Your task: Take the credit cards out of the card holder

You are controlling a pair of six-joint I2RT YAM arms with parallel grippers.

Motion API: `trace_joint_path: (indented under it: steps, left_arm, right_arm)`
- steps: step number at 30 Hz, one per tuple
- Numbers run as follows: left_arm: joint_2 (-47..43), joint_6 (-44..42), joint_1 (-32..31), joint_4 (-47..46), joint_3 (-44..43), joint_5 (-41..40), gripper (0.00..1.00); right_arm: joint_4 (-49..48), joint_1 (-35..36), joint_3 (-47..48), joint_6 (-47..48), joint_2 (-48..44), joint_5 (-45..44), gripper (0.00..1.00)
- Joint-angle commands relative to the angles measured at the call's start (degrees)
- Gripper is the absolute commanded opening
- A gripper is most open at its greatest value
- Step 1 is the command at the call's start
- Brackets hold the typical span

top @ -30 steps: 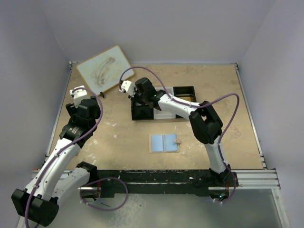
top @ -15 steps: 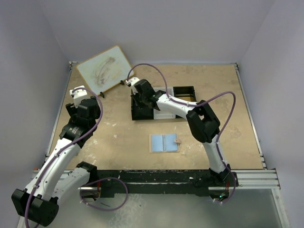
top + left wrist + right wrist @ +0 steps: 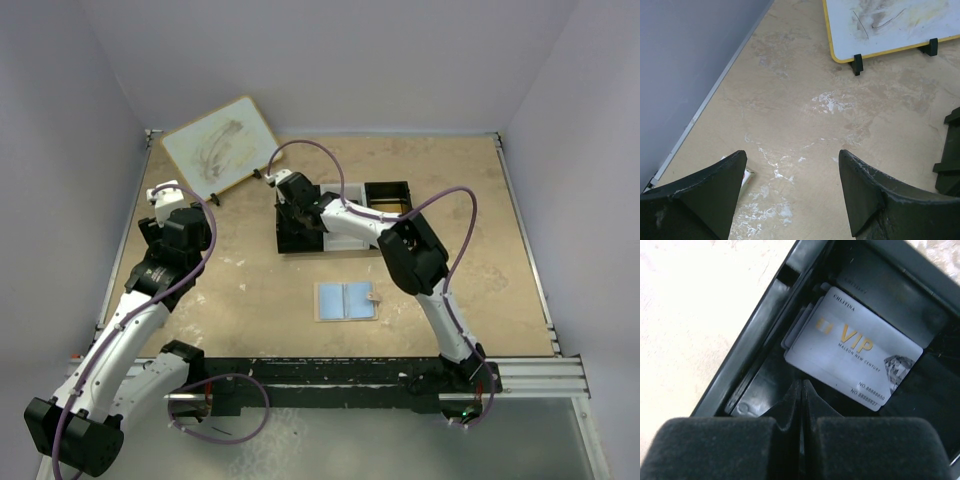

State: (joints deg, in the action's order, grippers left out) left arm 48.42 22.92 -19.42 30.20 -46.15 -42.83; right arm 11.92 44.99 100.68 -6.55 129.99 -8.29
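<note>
Top view: the holder (image 3: 346,300) lies open and flat on the counter (image 3: 250,290), near the front middle. The right hand (image 3: 288,203) reaches down into the left compartment of the tray (image 3: 388,186). The left hand (image 3: 165,200) hangs at the left side, near the whiteboard (image 3: 220,146).

Left wrist: its fingers stand wide apart above the counter, holding nothing.

Right wrist: the fingers are pressed together, empty, just above silvery cards (image 3: 855,352) stacked in the tray's black compartment, with a dark card behind them.
</note>
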Motion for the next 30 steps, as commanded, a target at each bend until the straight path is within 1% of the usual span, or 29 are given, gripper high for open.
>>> trace_joint_path:
  steps: [1, 6, 10, 14, 16, 18, 21, 22, 23, 24, 25, 26, 28, 30]
  left_arm:
    - [-0.21, -0.77, 0.24, -0.73, -0.25, -0.61, 0.72]
    - [-0.01, -0.79, 0.25, -0.78, -0.21, -0.55, 0.72]
    - [0.07, -0.92, 0.20, -0.82, -0.22, -0.48, 0.72]
    - [0.12, -0.86, 0.21, -0.83, -0.25, -0.41, 0.72]
    - [0.04, -0.87, 0.22, -0.81, -0.19, -0.33, 0.72]
    - [0.01, -0.90, 0.20, -0.76, -0.23, -0.33, 0.72]
    - [-0.14, -0.88, 0.26, -0.76, -0.25, -0.40, 0.72]
    - [-0.22, -0.86, 0.24, -0.75, -0.23, -0.41, 0.72]
    - [-0.26, -0.86, 0.26, -0.77, -0.20, -0.41, 0.72]
    - [-0.34, -0.86, 0.20, -0.77, -0.25, -0.34, 0.72]
    - [-0.42, -0.86, 0.22, -0.69, -0.24, -0.33, 0.72]
    - [-0.43, -0.86, 0.27, -0.69, -0.23, -0.28, 0.72]
    - [-0.55, -0.86, 0.21, -0.79, -0.25, -0.28, 0.72]
    - [-0.66, -0.93, 0.27, -0.88, -0.21, -0.07, 0.72]
  right_arm:
    - [0.09, 0.10, 4.51, -1.82, 2.14, -3.99, 0.00]
    - [0.04, 0.12, 6.20, -2.39, 4.04, -6.26, 0.00]
    - [-0.49, 0.13, 5.66, -3.81, 3.64, -8.83, 0.00]
    - [-1.38, 0.16, 4.80, -3.93, 1.27, -6.53, 0.00]
    - [-1.50, 0.27, 4.18, -3.53, -1.83, -4.78, 0.01]
    - [-1.66, 0.35, 3.01, -3.01, -6.00, -2.88, 0.06]
    - [-4.27, 0.45, -1.80, -2.84, -14.44, -1.50, 0.19]
    - [-5.26, 0.45, -3.04, -2.83, -17.49, -1.43, 0.27]
    - [-6.00, 0.45, -5.72, -3.43, -20.38, -1.73, 0.39]
    - [-5.81, 0.40, -6.98, -5.24, -23.26, -2.04, 0.55]
    - [-4.72, 0.22, -9.60, -8.31, -25.82, 0.49, 0.59]
    - [-4.15, 0.03, -11.93, -9.90, -28.33, 2.20, 0.60]
    - [-3.52, 0.01, -17.43, -12.80, -33.25, 2.36, 0.65]
    - [-5.77, 0.07, -24.93, -14.99, -40.11, -0.38, 0.67]
